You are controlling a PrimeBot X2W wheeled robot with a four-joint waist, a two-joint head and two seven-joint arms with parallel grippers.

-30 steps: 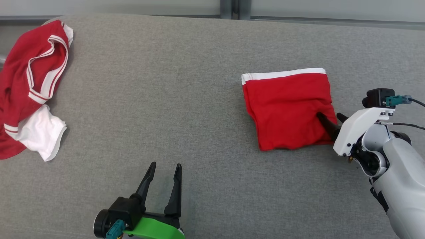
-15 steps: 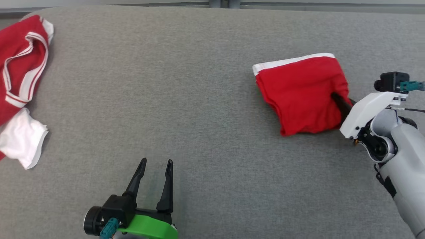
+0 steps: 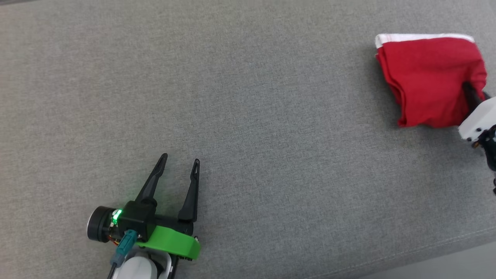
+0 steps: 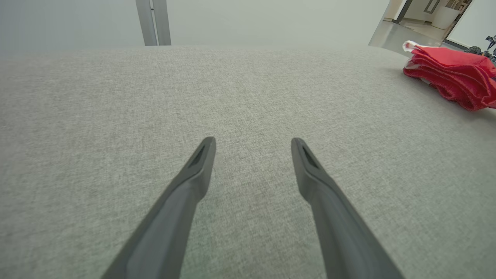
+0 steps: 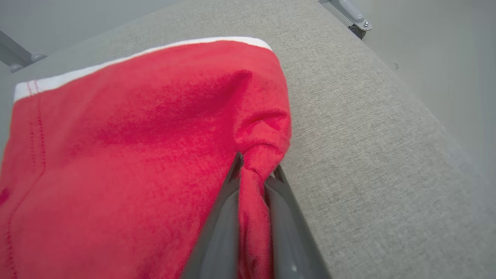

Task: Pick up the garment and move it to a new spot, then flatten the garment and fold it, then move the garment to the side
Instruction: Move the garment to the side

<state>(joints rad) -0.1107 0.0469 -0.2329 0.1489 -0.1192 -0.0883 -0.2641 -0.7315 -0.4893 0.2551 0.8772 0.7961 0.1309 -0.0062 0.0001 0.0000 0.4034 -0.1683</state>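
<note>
Well, at the left I see my left gripper (image 3: 180,158) over the grey padded surface (image 3: 271,97), fingers spread wide and holding nothing. Far to the right the folded red garment (image 3: 426,77) lies on that surface, white band at its far edge. The right gripper (image 5: 254,170) is pinched tight on a bunched fold at its right edge.

Red garment (image 3: 428,77), white band; grey table (image 3: 248,116)

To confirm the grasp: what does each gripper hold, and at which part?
The right gripper pinches the folded red garment at a bunched edge; the left gripper holds nothing.
</note>
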